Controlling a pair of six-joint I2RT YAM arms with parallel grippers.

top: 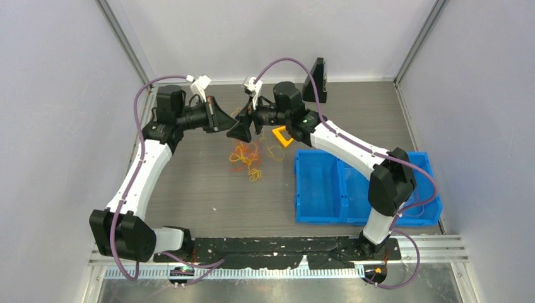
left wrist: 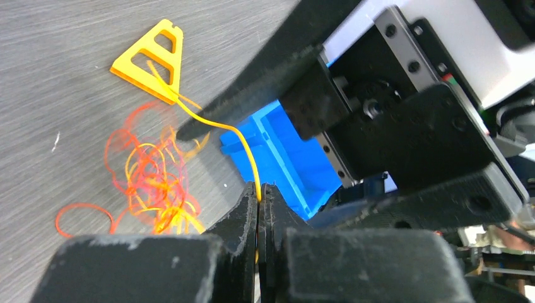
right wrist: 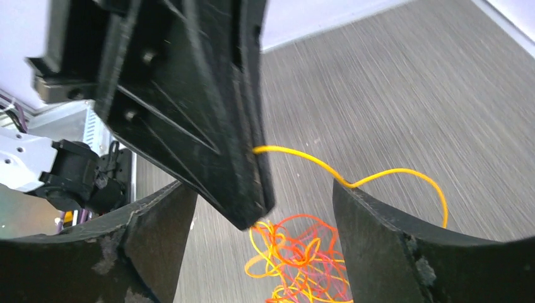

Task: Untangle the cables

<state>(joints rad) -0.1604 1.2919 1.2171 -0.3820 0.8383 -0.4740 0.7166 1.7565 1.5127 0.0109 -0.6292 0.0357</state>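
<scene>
the cable tangle (left wrist: 151,180) is blurred, and the yellow cable (left wrist: 252,158) passes through the left claw (left wrist: 260,189).

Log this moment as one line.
left gripper: shut on yellow cable | right gripper: open, beside left gripper | tangle: orange-red-yellow, on table | untangled: not yet

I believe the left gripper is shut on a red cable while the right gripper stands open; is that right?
Not quite: the left wrist view shows the left gripper shut on a yellow cable, not red. The right gripper is indeed open.
</scene>
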